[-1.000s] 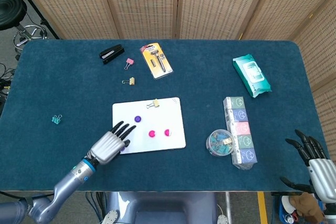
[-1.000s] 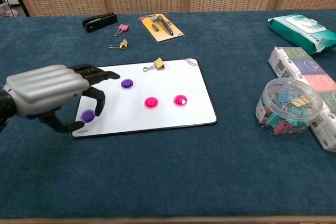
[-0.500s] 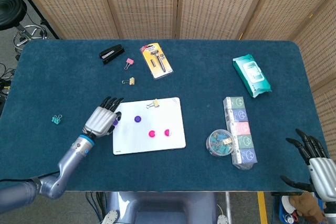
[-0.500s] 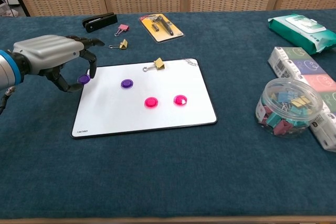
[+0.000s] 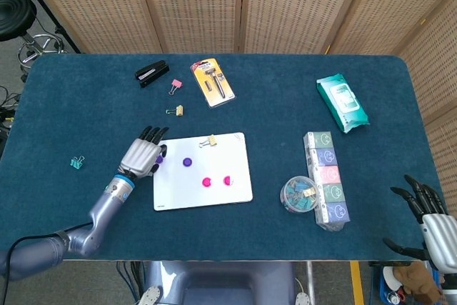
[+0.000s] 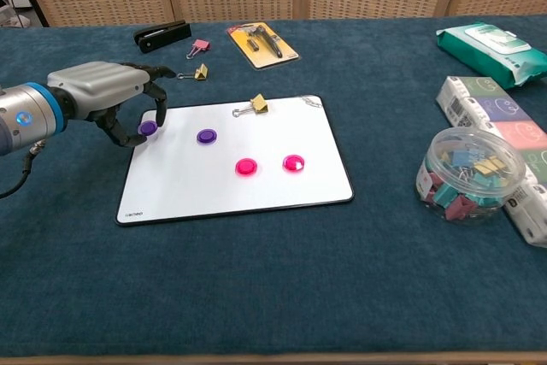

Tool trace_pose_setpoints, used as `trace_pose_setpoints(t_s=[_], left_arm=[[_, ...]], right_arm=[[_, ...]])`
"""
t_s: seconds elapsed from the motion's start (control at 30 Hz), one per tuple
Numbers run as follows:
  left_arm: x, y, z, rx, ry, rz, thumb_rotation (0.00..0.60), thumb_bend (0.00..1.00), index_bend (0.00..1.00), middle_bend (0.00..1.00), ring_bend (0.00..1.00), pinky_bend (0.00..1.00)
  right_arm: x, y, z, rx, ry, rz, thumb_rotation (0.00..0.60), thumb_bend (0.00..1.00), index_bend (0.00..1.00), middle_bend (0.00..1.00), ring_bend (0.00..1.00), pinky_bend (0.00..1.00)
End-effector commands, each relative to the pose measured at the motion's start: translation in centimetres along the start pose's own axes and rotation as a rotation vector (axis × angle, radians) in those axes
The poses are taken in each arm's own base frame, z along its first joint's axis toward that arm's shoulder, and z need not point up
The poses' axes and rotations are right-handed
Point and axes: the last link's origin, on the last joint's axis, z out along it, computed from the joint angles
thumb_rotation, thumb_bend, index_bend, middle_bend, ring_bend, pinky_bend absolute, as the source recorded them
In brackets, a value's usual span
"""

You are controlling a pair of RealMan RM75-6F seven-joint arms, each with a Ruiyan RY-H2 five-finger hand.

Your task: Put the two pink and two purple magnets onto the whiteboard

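Note:
A whiteboard (image 5: pixel 230 155) lies on the blue table, seen also in the chest view as the whiteboard (image 6: pixel 291 130). Two pink magnets (image 6: pixel 246 167) (image 6: pixel 293 161) and one purple magnet (image 6: pixel 206 136) sit on it. My left hand (image 6: pixel 101 96) hovers at the board's upper left edge and pinches a second purple magnet (image 6: pixel 147 127) between thumb and fingertips, low over the board's rim. In the head view the left hand (image 5: pixel 141 155) covers most of that magnet. My right hand (image 5: pixel 427 221) hangs over the table's near right corner, fingers spread, holding nothing.
A gold binder clip (image 6: pixel 258 104) is on the board's top edge. Behind lie a stapler (image 5: pixel 151 73), a pink clip (image 5: pixel 176 86), a gold clip (image 5: pixel 176 110) and a razor pack (image 5: pixel 212 82). At right are wipes (image 5: pixel 342 102), stacked boxes (image 5: pixel 325 178) and a clip jar (image 5: pixel 300 193).
My left hand took the purple magnet from the board's near left corner and carried it back along the left edge to the upper left. The right hand barely moved.

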Motion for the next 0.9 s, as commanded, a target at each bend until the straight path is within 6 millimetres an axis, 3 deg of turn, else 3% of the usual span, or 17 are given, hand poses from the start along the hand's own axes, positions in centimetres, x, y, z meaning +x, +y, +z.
trace_pose_setpoints(t_s=[0.03, 0.9], left_arm=[[0.0, 0.3, 0.2, -0.006, -0.002, 0.003, 0.600, 0.40, 0.59, 0.00, 0.00, 0.00], [-0.9, 1.3, 1.2, -0.007, -0.034, -0.026, 0.600, 0.40, 0.59, 0.00, 0.00, 0.00]], right_arm=[[0.0, 0.0, 0.0, -0.001, 0.000, 0.002, 0.600, 0.03, 0.16, 0.00, 0.00, 0.00], [0.2, 0.3, 0.0, -0.017, 0.006, 0.003, 0.600, 0.03, 0.16, 0.00, 0.00, 0.00]])
